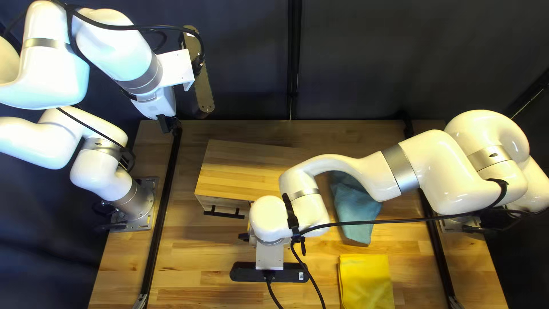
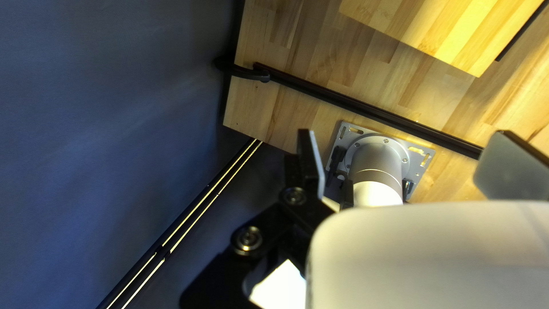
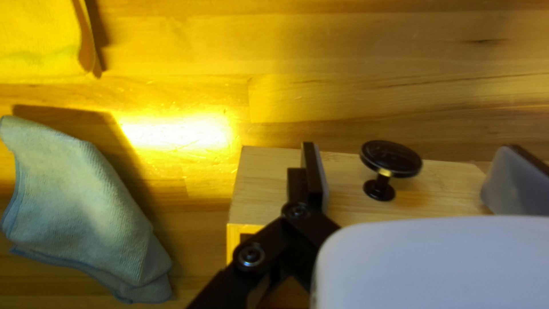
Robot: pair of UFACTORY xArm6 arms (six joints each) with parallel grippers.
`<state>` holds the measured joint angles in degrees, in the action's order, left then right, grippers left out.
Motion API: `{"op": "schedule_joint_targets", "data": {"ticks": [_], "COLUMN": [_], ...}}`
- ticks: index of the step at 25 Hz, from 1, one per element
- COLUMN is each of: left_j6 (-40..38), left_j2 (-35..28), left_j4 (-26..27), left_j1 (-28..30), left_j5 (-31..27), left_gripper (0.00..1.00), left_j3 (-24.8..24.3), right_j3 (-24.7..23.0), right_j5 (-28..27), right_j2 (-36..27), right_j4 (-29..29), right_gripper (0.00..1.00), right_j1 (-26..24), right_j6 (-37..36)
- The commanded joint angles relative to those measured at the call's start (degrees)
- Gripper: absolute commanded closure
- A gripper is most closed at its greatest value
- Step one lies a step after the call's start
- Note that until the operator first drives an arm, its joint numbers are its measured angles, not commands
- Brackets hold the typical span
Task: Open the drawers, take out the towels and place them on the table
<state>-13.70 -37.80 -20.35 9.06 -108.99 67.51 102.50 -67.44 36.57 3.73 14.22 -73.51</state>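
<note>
Top left view: blue towel (image 1: 356, 206) lies lengthwise, far to near.

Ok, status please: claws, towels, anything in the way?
Left claw open, raised, empty. Right claw open astride knob, not touching. Blue towel, yellow towel out on table. Nothing blocking.

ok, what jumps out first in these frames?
The white right arm stretched across the pale wooden drawer box mid-table, its open fingers either side of a round black knob. Right of the box, a light blue folded towel and a bright yellow towel lie on the wooden table.
</note>
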Motion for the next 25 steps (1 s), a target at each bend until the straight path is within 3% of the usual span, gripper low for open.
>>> {"op": "schedule_joint_targets", "data": {"ticks": [1,25], "left_j6": [0.00,0.00], "left_j2": [0.00,0.00], "left_j4": [0.00,0.00], "left_j1": [0.00,0.00], "left_j5": [0.00,0.00], "left_gripper": [0.00,0.00], "left_j3": [0.00,0.00], "right_j3": [-0.86,-6.89], "right_j5": [-0.74,0.34], "right_j2": [-0.26,-3.55], "right_j4": [1.03,6.36], "right_gripper": [0.00,0.00], "right_j1": [0.10,-0.42], "right_j6": [0.78,5.43]}}
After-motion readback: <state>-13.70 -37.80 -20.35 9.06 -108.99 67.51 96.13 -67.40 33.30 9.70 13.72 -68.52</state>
